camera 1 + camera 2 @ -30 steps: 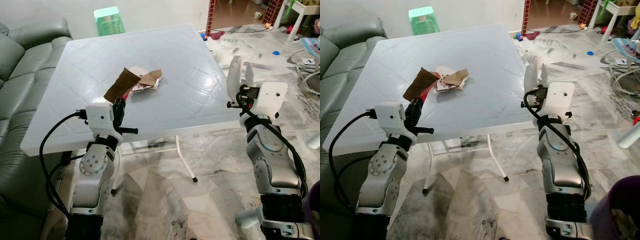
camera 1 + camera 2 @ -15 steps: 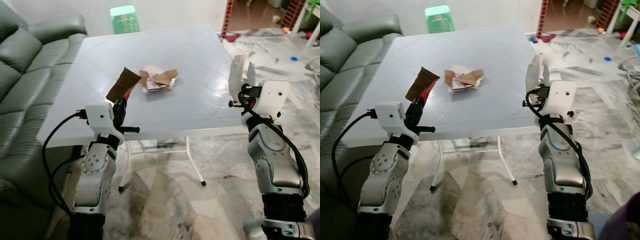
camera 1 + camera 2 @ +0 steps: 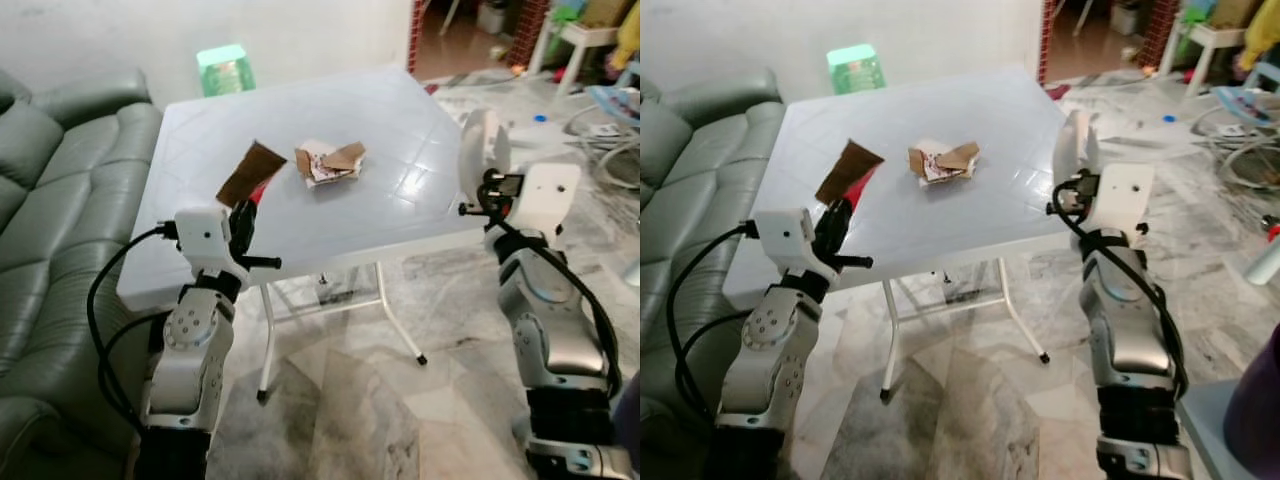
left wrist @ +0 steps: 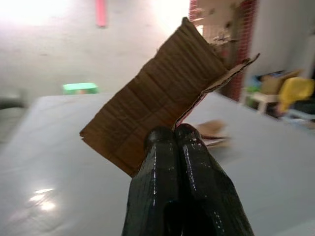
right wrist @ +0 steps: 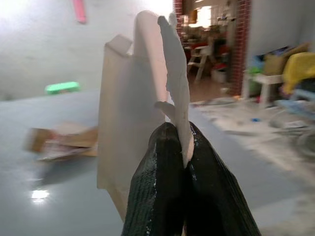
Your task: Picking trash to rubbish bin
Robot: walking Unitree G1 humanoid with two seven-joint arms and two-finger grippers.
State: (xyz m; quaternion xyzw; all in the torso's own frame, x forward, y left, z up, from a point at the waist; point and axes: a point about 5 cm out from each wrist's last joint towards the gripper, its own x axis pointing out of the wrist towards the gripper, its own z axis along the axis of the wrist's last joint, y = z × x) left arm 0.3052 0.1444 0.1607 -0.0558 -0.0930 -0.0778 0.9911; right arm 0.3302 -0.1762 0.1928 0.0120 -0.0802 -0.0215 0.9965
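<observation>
The left gripper (image 4: 175, 137) pinches a brown corrugated cardboard scrap (image 4: 162, 98) above the white plastic table's (image 3: 380, 120) front edge; the right gripper (image 5: 178, 142) clamps a white paper piece (image 5: 133, 113) beside its right edge.

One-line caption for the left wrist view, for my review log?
Left end effector shut on a torn brown cardboard piece, held above the white table.

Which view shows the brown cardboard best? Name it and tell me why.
The left wrist view: the cardboard looms large, pinched between the left gripper's shut fingers, its ridges plain. Both eye views show it small, tilted up above the table.
</observation>
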